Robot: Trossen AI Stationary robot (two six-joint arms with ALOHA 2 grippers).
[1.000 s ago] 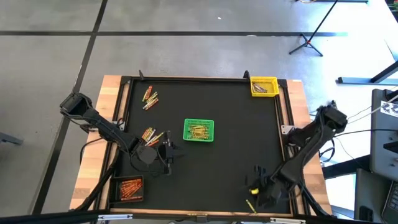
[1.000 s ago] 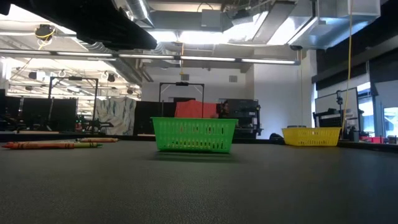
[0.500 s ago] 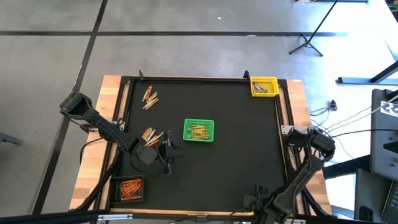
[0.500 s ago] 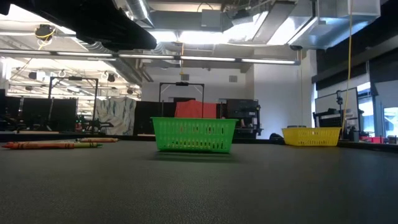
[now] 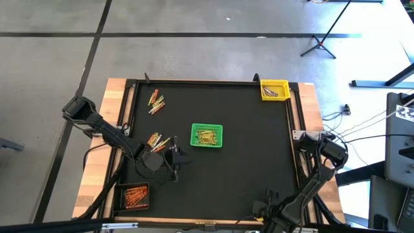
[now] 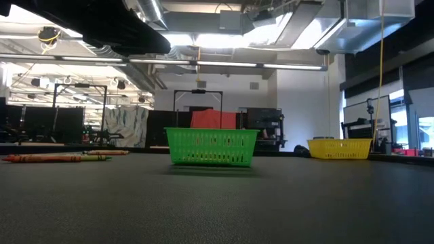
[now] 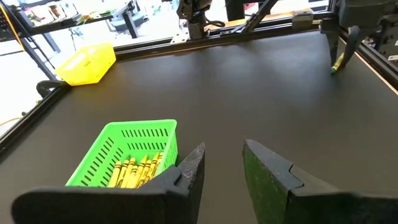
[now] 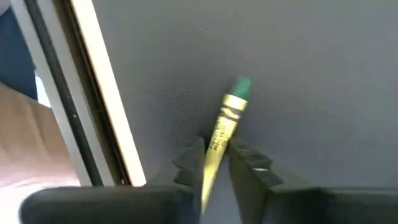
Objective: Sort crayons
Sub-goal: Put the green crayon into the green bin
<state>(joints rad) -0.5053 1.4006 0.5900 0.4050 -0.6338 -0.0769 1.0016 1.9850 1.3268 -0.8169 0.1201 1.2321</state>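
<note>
Right hand (image 8: 216, 167) has retreated to the table's near edge, gripping 1 crayon (image 8: 225, 127).

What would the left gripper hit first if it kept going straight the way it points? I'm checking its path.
Probably nothing close: ahead of the left gripper lies bare mat, with the green basket off to one side. Depth is unclear, though.

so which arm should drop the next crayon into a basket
The right. Its hand is shut on a yellow-green crayon at the table's near edge, so it only has to carry it. The left hand is open and empty beside the green basket.
</note>
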